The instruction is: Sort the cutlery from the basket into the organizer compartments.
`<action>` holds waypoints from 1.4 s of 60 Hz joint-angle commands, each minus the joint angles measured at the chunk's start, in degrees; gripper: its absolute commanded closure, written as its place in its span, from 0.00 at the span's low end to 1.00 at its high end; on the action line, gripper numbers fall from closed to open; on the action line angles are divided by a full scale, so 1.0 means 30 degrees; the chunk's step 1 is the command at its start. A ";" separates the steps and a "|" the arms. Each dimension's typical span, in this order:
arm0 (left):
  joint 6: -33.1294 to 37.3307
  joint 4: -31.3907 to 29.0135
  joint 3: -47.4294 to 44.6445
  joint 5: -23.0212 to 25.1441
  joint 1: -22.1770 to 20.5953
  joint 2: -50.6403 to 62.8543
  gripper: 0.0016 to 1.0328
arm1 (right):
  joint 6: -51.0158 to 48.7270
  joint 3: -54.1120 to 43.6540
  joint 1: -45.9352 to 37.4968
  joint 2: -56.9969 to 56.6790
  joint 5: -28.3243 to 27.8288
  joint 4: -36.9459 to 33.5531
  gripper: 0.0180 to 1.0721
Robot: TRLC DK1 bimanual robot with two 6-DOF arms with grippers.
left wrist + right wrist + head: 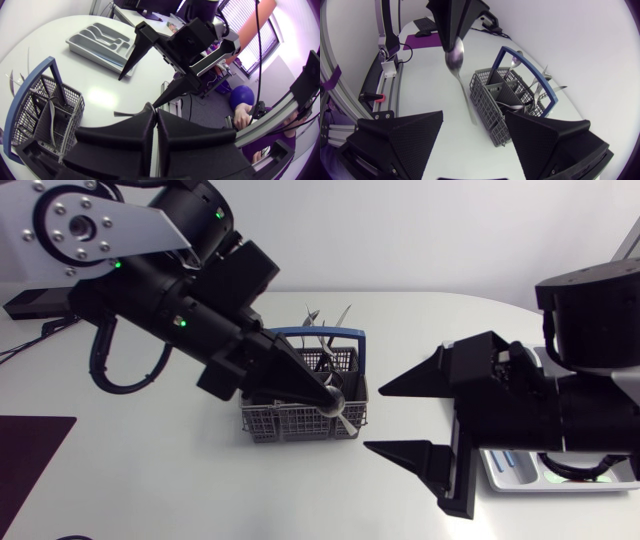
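— Where is the left gripper (pixel 324 393)?
— Up by the corner of the grey cutlery basket (pixel 262 420) nearest the other arm. Its fingers are pinched on a spoon (pixel 455 56) at the top of the bowl, and the handle hangs down.
— And the right gripper (pixel 395 417)?
— Just beside the basket, spread wide and holding nothing, with its fingers pointing towards the spoon.
— The rest?
— Other cutlery (pixel 325 315) stands in the basket, by its blue handle (pixel 318 333). The grey organizer (pixel 107 42) lies on the table behind the right gripper, partly under that arm.
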 commanded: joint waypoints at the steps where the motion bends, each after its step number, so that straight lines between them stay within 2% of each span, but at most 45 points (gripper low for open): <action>1: 0.0393 -0.0244 0.0526 0.0442 -0.0443 0.0831 0.97 | 0.0483 -0.0500 0.0222 0.0275 -0.0387 0.0354 0.25; 19: 0.0276 -0.0244 0.1756 0.0677 -0.1000 0.2120 0.97 | 0.0601 -0.1379 0.0925 0.0304 -0.0973 0.1321 0.52; 29: 0.0129 -0.0449 0.2196 0.0911 -0.1029 0.2325 0.97 | 0.0601 -0.1526 0.0808 0.0304 -0.1090 0.1702 0.57; 44: 0.0041 -0.0478 0.2196 0.0970 -0.1000 0.2384 0.97 | 0.0601 -0.1496 0.0720 0.0392 -0.1354 0.1907 0.85; 64: -0.0105 -0.0478 0.2284 0.1028 -0.0970 0.2384 0.97 | 0.0747 -0.1496 0.0720 0.0480 -0.1412 0.1907 0.94; 73: -0.0222 -0.0478 0.2342 0.1058 -0.0941 0.2384 0.96 | 0.0982 -0.1555 0.0720 0.0421 -0.1354 0.1878 0.95; 75: -0.0310 -0.0449 0.2401 0.1058 -0.0912 0.2355 0.92 | 0.1040 -0.1584 0.0720 0.0392 -0.1354 0.1878 0.95; 80: -0.0486 -0.0420 0.2606 0.1087 -0.0707 0.2325 0.71 | 0.1128 -0.1614 0.0749 0.0334 -0.1266 0.1790 0.95; 81: -0.0486 -0.0420 0.2606 0.1087 -0.0707 0.2325 0.70 | 0.1157 -0.1614 0.0749 0.0304 -0.1266 0.1760 0.95; 84: -0.0838 -0.0156 0.2899 0.1145 -0.0238 0.2238 0.46 | 0.1128 -0.1731 0.0690 0.0011 -0.1090 0.1643 0.95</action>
